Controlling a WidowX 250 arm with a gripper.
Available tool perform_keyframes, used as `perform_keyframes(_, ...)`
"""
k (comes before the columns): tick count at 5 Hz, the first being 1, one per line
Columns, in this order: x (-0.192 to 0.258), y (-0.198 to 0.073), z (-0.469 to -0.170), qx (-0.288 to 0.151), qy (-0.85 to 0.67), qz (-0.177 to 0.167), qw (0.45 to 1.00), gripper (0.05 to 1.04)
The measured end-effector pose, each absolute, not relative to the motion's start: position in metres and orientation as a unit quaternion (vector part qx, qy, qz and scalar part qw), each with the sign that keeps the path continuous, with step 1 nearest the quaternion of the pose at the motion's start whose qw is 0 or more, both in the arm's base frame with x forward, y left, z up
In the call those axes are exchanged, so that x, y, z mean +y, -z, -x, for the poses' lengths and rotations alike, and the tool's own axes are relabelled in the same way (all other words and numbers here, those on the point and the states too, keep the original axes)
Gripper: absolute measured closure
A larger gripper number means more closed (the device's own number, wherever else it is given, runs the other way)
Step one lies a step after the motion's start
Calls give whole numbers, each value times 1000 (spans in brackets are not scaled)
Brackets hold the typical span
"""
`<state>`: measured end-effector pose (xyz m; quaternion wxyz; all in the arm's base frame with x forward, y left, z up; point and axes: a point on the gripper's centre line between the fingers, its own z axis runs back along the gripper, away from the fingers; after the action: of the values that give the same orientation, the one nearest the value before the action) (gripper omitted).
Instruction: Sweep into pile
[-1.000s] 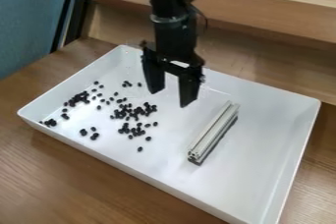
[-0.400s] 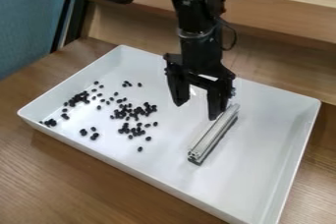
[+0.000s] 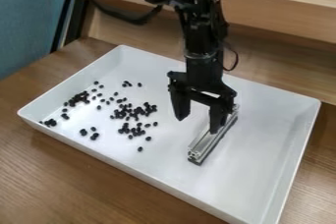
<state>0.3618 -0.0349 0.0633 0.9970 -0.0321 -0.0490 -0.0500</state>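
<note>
I have my gripper (image 3: 197,125) spread; one finger is by the bar (image 3: 202,150). I see black beans (image 3: 133,130) toward the tray's left corner (image 3: 31,111).

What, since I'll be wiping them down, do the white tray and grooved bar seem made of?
The tray looks like glossy plastic, given soft reflections and rounded corners, though enamel is possible. The bar seems satin aluminium: silvery, with straight grooves.

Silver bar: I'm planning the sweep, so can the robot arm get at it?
Likely yes: the gripper hangs at the bar, jaws open, and the black beans lie off to one side.
</note>
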Motion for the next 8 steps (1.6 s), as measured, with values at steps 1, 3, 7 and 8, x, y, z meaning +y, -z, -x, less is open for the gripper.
perform_keyframes(1, -38, -55, -365, -41, 44, 42, 997, 85)
perform_keyframes(3, -45, -41, -373, -35, 37, 53, 997, 128)
perform_keyframes(7, -45, -32, -349, -28, 30, 12, 999, 696)
perform_keyframes(8, -24, -30, -328, -13, 18, 11, 1000, 696)
